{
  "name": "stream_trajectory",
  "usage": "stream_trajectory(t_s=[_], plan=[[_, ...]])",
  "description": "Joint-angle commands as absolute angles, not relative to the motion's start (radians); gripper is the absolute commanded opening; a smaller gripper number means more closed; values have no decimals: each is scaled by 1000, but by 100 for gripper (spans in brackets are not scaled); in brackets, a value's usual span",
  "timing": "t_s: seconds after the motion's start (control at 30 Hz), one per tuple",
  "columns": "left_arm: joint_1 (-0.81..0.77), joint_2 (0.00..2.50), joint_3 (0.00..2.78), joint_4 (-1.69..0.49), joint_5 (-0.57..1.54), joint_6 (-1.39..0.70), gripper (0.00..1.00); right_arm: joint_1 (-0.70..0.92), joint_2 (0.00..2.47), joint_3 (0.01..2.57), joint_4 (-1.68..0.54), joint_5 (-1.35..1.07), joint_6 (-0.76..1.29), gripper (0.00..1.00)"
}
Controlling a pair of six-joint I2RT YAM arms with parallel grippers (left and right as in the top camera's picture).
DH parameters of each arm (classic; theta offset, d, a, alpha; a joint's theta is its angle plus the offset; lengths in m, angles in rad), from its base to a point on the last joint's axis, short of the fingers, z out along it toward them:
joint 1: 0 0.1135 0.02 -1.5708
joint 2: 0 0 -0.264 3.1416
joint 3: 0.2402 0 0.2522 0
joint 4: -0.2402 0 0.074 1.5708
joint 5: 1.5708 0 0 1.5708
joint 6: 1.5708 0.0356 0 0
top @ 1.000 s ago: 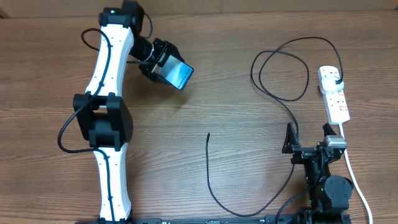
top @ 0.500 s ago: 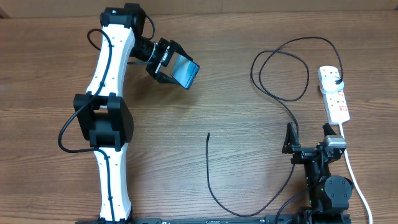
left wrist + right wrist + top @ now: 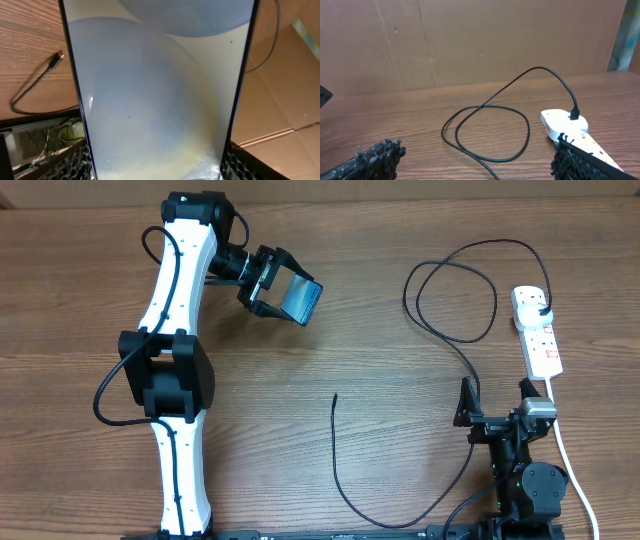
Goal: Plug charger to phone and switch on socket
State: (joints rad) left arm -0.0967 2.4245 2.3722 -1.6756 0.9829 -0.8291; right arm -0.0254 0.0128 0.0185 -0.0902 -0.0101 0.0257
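Left gripper has the phone pinched between its fingers, tilted, while the right gripper sits spread wide, empty, near the socket.

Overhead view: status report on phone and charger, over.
Left pincer shut on phone. Right pincer open, empty. Charger tip loose on table, plug in socket. Nothing in the way.
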Motion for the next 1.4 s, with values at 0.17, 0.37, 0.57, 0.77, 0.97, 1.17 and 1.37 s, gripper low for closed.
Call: stream_trajectory(t_s=[0.17, 0.37, 0.57, 0.77, 0.97, 1.17, 1.37], plan=[[-97, 2425, 2403, -1680, 1127, -728, 4, -22, 6, 9, -84, 2, 25, 100], [-96, 2425, 2403, -1680, 1158, -673, 4, -22, 6, 9, -84, 2, 25, 100], [-90, 2425, 2403, -1690, 1158, -658, 4, -22, 6, 9, -84, 2, 25, 100], [-83, 2425, 2403, -1690, 1158, -649, 4, -22, 6, 9, -84, 2, 25, 100], [-83, 2425, 2403, -1690, 1158, -650, 4, -22, 6, 9, -84, 2, 25, 100], [-83, 2425, 2403, -1690, 1158, -650, 4, -22, 6, 9, -84, 2, 25, 100], [-83, 2425, 2403, -1690, 1157, -650, 4, -22, 6, 9, -84, 2, 25, 100]])
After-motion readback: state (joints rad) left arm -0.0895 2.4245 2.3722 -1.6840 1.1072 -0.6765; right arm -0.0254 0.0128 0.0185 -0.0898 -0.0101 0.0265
